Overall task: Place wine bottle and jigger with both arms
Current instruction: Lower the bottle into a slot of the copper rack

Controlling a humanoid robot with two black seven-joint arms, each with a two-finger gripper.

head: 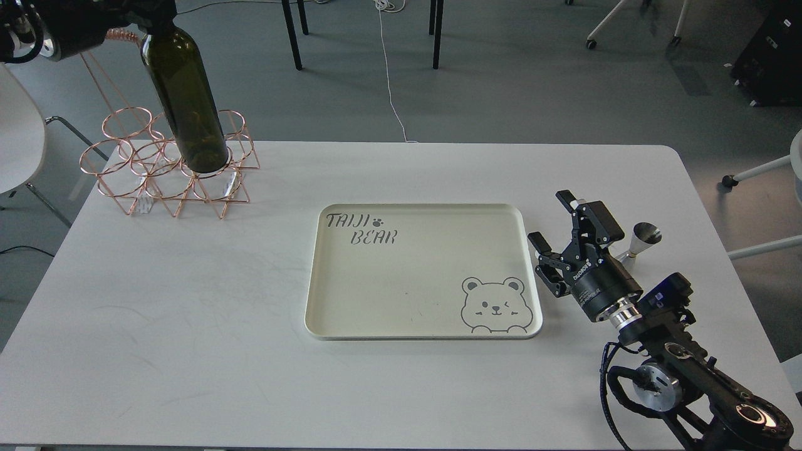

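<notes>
The dark olive-green wine bottle point(185, 100) hangs in the air at the far left, tilted, its base just over the copper wire rack point(128, 188). My left gripper point(150, 12) is at the top edge, closed around the bottle's neck, and is mostly cut off by the frame. My right gripper point(551, 218) is open and empty, low over the table just right of the tray. The small steel jigger point(640, 240) stands on the table just behind and to the right of that gripper, apart from its fingers.
A cream tray point(309, 294) with a bear print and "TAIJI BEAR" lettering lies mid-table with nothing on it. The white table point(188, 326) has its far edge behind the rack. Chairs and a cable are on the floor beyond.
</notes>
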